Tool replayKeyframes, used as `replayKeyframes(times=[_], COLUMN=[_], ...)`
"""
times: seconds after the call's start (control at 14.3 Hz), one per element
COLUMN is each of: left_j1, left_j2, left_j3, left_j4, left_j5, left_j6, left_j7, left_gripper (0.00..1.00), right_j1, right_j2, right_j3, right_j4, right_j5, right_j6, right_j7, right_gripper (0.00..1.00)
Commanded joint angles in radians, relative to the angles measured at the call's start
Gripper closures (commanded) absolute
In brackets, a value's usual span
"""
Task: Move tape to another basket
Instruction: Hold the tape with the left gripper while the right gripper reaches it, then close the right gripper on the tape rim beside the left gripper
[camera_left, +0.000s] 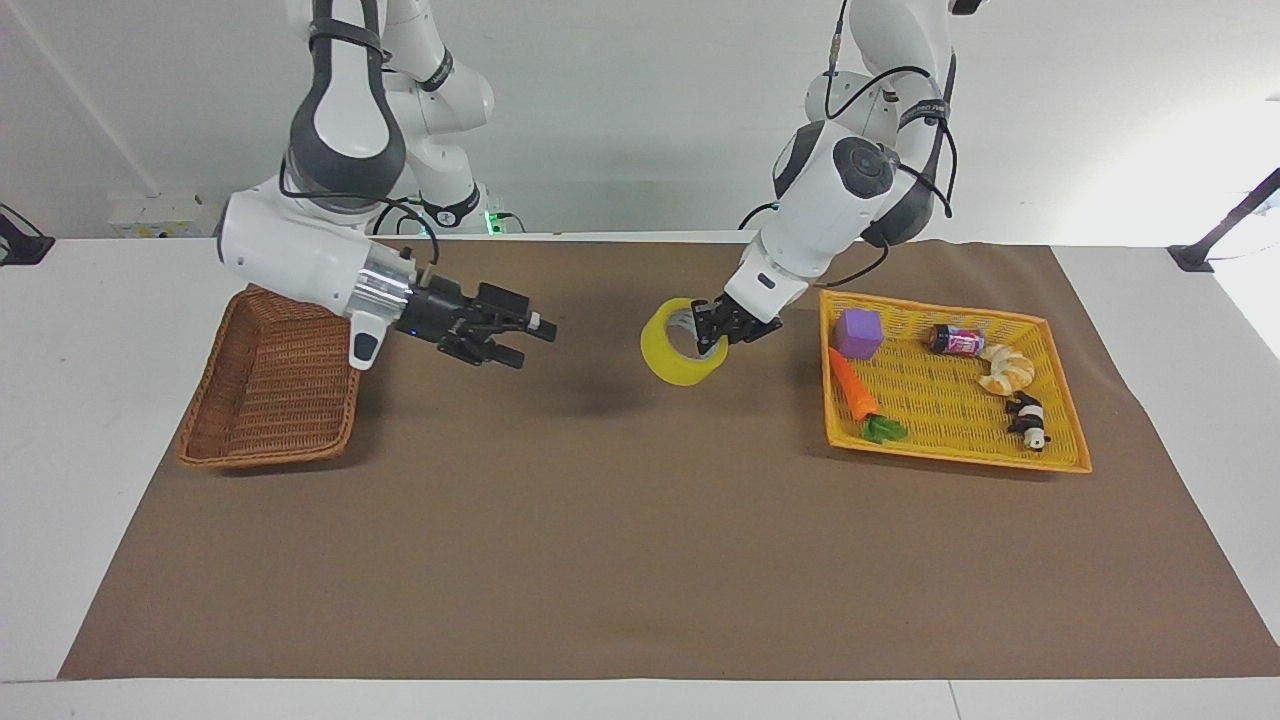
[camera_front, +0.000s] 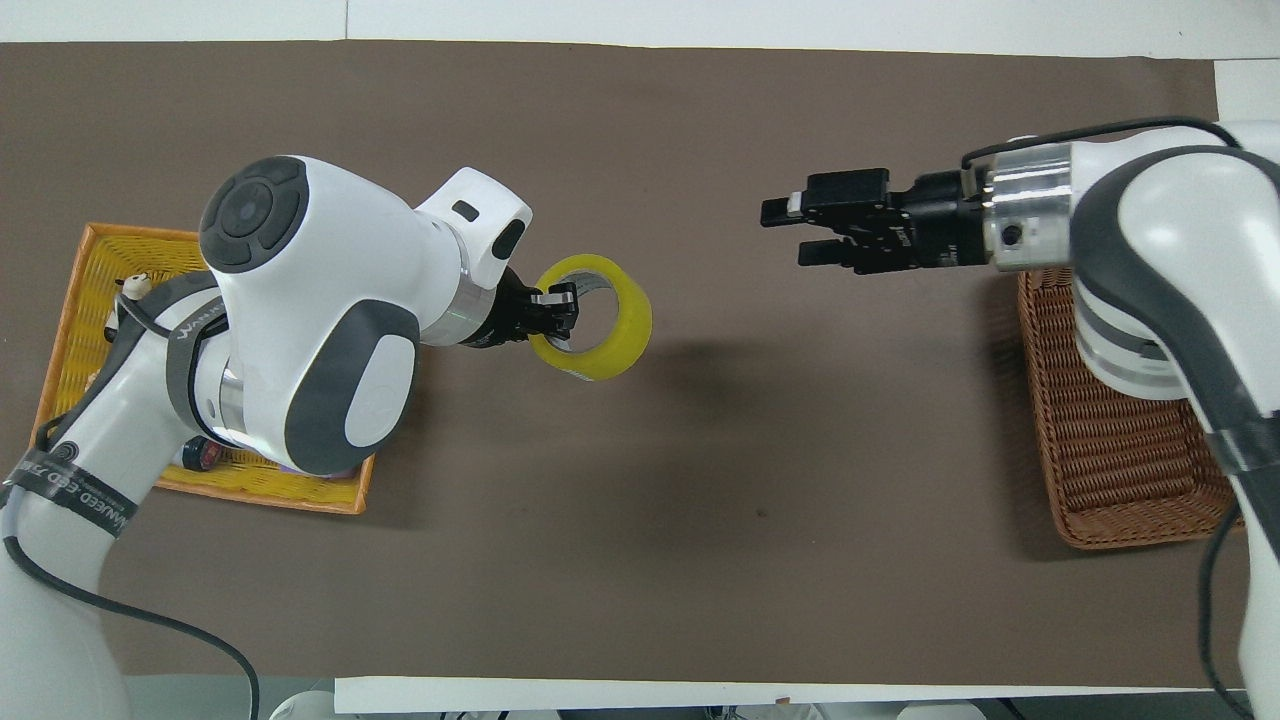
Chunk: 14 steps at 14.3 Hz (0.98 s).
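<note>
Brown mat (camera_left: 600, 520) carries 2 baskets; over it, left gripper (camera_left: 722, 333) clamps 1 tape (camera_left: 678, 355), right gripper (camera_left: 515, 340) spread wide beside wicker basket (camera_left: 270, 395).

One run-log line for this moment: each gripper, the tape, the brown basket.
left gripper: shut on tape, over mat | right gripper: open, aimed at tape, apart | brown basket: no tape

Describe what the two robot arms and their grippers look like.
Both arms have glossy white rounded shells with dark grey joint caps and a silver ring at the wrist. Black cables loop along them, and a dark band on the left arm carries white lettering. The left gripper and right gripper are black two-finger units; a small green light glows in the background.
</note>
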Motion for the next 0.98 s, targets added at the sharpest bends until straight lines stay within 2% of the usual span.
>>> replayKeyframes(times=[0.0, 0.56, 0.91], left_j1=[0.008, 0.011, 0.01], left_j2=[0.019, 0.019, 0.019], left_j3=[-0.002, -0.001, -0.001], left_j4=[0.033, 0.03, 0.031], left_j5=[-0.019, -0.018, -0.018], left_j6=[0.043, 0.049, 0.051], left_j7=[0.009, 0.009, 0.006], left_gripper=[0.99, 0.99, 0.99], right_j1=[0.078, 0.195, 0.219], right_j2=[0.017, 0.037, 0.039], right_j3=[-0.002, -0.002, -0.002], right_j4=[-0.007, -0.023, -0.027], right_j5=[0.064, 0.066, 0.067], right_j6=[0.103, 0.221, 0.226], right_j7=[-0.013, -0.007, 0.035], right_gripper=[0.0, 0.0, 0.0])
